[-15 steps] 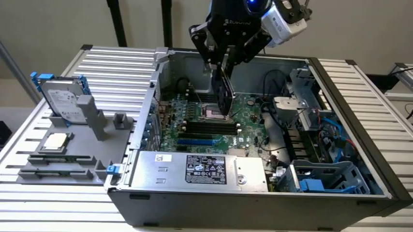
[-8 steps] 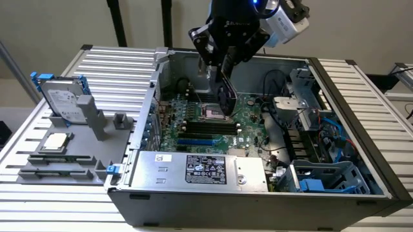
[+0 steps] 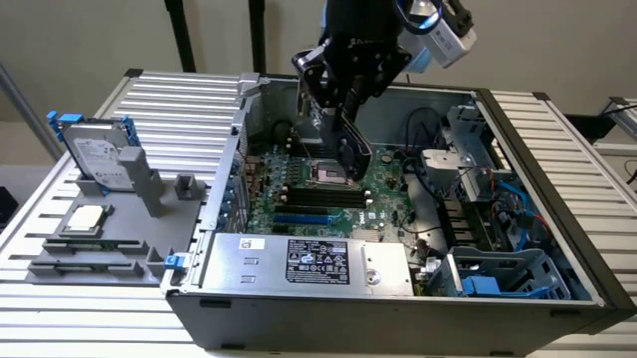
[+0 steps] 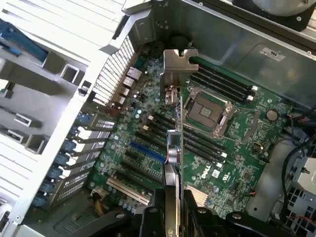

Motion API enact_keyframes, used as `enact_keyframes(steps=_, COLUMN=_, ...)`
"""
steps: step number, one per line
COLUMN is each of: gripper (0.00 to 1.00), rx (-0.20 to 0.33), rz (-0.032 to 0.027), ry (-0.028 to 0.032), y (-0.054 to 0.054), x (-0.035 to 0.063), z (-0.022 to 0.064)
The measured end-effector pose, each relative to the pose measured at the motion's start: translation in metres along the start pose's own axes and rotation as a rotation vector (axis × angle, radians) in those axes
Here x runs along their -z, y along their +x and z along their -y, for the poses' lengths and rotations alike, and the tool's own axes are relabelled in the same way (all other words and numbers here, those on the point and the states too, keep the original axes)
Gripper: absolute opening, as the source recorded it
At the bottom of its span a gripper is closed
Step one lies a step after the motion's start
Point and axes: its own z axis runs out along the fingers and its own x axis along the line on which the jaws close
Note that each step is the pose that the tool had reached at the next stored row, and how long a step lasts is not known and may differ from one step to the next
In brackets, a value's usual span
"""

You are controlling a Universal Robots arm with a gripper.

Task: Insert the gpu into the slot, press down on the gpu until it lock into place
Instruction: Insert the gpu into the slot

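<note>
The gpu (image 3: 351,151) is a thin black card with a metal bracket (image 4: 176,64) at one end. It hangs edge-on above the green motherboard (image 3: 383,186) inside the open computer case. My gripper (image 3: 344,119) comes down from above and is shut on the gpu (image 4: 174,148), with a finger on each flat side (image 4: 173,217). The card floats over the rows of expansion slots, one of them the blue slot (image 4: 148,152) (image 3: 301,221). I cannot tell which slot it lines up with, and its lower edge is clear of the board.
A silver power-supply box (image 3: 309,261) fills the case's near side. The CPU socket (image 4: 207,111) and black memory slots (image 4: 222,84) lie beside the card. Cables and a blue drive cage (image 3: 497,276) sit at the exterior view's right; a grey fixture with a hard drive (image 3: 95,153) stands outside at its left.
</note>
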Motion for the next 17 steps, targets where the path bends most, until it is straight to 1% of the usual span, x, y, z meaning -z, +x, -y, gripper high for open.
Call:
enact_keyframes(steps=6, gripper=0.26, rx=0.108, rz=-0.0045, ry=0.0054, y=0.0, x=-0.0043, z=0.0003)
enact_keyframes(steps=17, gripper=0.26, rx=0.309, rz=-0.0146, ry=0.0142, y=0.0, x=-0.0121, z=0.0009)
